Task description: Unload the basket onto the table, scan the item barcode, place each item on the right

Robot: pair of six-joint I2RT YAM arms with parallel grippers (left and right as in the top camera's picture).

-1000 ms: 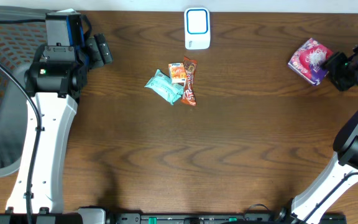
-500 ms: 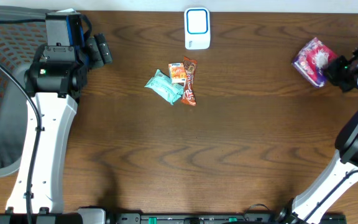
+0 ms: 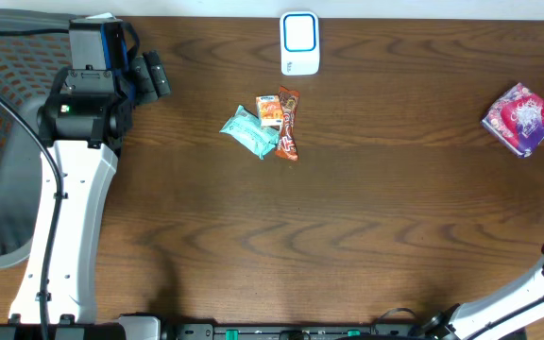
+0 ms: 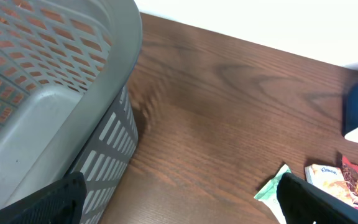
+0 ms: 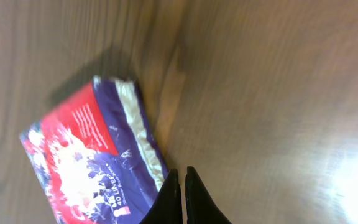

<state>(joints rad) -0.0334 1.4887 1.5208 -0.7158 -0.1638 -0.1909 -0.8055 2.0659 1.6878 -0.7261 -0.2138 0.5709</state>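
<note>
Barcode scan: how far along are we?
Done: nothing visibly scanned. The scanner stands alone at the far edge; three snacks lie untouched mid-table. In hand: nothing; right claw shut, clear of the purple packet, which lies flat. The left claw open, idle by the basket. Remaining: lift it, show barcode to scanner.

You get an evenly lit, sharp overhead view. In the right wrist view the table (image 5: 260,74) is smeared by blur; white glare sits far right of the pincer (image 5: 181,177), and a soft shadow edges the packet (image 5: 86,162) to its upper left.
</note>
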